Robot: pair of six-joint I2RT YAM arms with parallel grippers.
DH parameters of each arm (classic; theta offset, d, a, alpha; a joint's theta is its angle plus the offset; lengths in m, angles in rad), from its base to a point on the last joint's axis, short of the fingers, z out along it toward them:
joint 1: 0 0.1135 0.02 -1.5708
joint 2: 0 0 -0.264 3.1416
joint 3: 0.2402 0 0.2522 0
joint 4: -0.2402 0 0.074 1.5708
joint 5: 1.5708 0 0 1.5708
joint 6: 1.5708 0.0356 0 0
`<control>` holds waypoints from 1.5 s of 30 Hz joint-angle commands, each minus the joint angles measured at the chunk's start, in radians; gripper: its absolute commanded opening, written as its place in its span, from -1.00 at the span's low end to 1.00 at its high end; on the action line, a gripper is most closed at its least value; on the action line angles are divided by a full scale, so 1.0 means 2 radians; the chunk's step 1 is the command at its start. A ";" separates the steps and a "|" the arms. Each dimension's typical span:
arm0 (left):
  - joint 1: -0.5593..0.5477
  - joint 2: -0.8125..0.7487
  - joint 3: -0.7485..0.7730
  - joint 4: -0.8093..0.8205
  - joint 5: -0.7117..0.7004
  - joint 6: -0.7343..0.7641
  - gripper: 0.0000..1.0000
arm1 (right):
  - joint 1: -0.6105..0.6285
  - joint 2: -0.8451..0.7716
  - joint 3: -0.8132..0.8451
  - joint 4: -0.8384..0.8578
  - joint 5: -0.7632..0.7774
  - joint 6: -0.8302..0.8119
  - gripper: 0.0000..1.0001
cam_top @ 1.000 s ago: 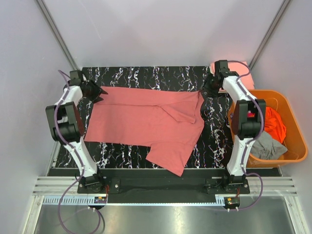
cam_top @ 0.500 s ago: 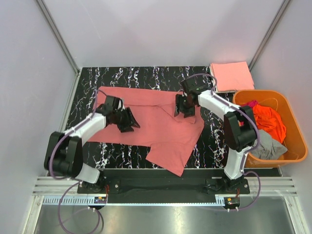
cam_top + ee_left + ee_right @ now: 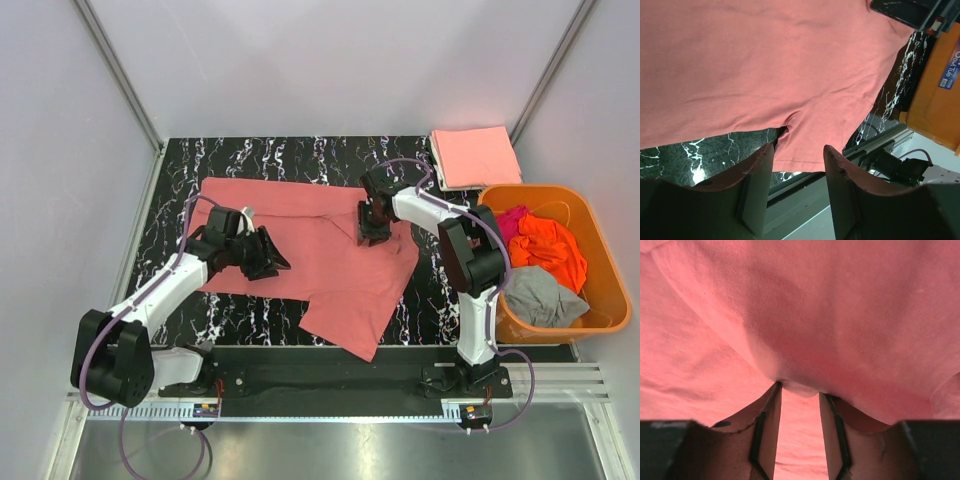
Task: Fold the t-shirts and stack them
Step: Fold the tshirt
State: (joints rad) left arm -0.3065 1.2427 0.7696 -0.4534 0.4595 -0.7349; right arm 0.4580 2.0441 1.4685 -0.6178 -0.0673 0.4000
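Right gripper (image 3: 799, 390), at two o'clock on the salmon-pink t-shirt (image 3: 300, 245), is closing on a cloth fold. Left gripper (image 3: 797, 155) hangs spread, empty. Both arms have shifted far since earlier.

The scene is viewed from above and behind the arm bases by the top external camera, which takes in the whole black white-veined marble-patterned table (image 3: 300, 155). A low, near view across the spread salmon-pink cloth t-shirt (image 3: 765, 65) towards the rigid orange plastic basket (image 3: 935, 100) is given by the left wrist camera. That same shirt (image 3: 840, 315) is seen very close by the right wrist camera.
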 commanded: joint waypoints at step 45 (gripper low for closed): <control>-0.115 0.313 0.137 0.534 -0.109 -0.403 0.07 | -0.136 -0.042 0.159 -0.078 -0.052 -0.027 0.39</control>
State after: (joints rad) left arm -0.5167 1.8225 0.9630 0.4023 0.3901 -1.3727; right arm 0.1940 2.0064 1.8042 -0.8108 -0.0994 0.3332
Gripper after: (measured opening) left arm 0.539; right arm 0.716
